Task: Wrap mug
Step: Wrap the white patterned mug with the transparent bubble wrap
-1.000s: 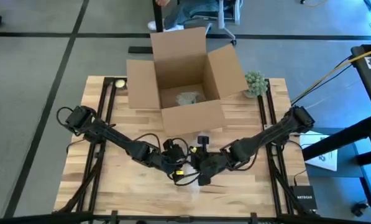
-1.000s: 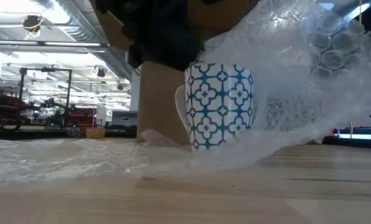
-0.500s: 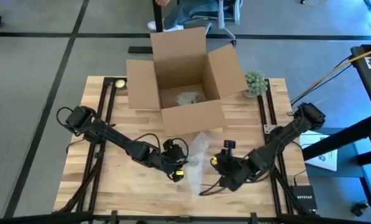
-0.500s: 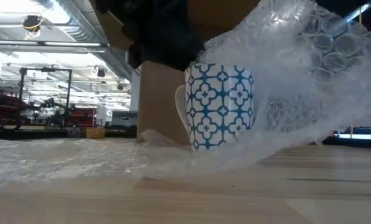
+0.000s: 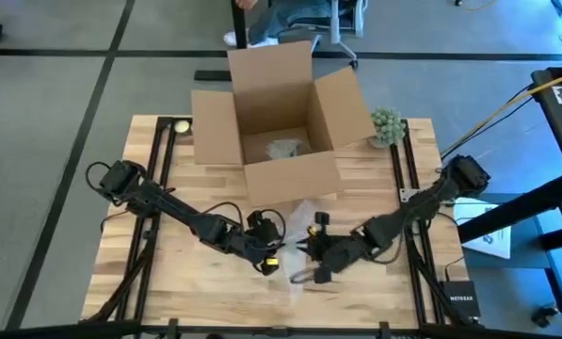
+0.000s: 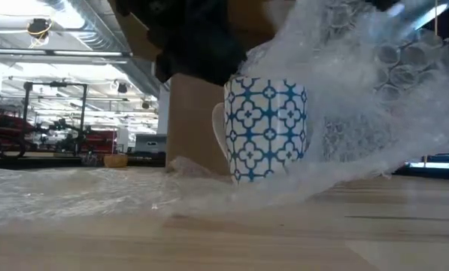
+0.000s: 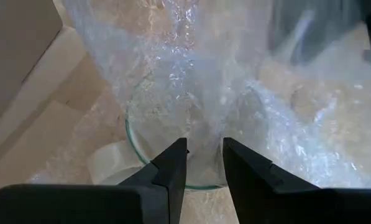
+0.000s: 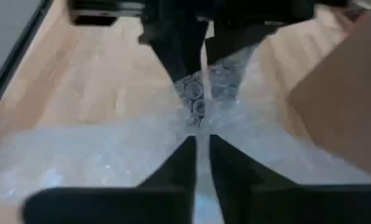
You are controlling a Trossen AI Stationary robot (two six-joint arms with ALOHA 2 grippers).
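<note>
r gripper (image 8: 198,144) pinching bubble wrap (image 6: 367,98) – over mug (image 6: 268,128)

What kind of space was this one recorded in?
Probably a large workshop or lab hall: exposed ceiling ducts and racks of equipment far behind the wooden table, grey tiled floor, and an open cardboard box for packing.

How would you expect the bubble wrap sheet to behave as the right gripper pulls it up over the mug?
The bubble wrap is probably floppy: it drapes and sags over the mug instead of holding a shape. It looks light, since the right gripper lifts it by a thin pinch. It may spring back if released, while the left gripper steadies the mug.
</note>
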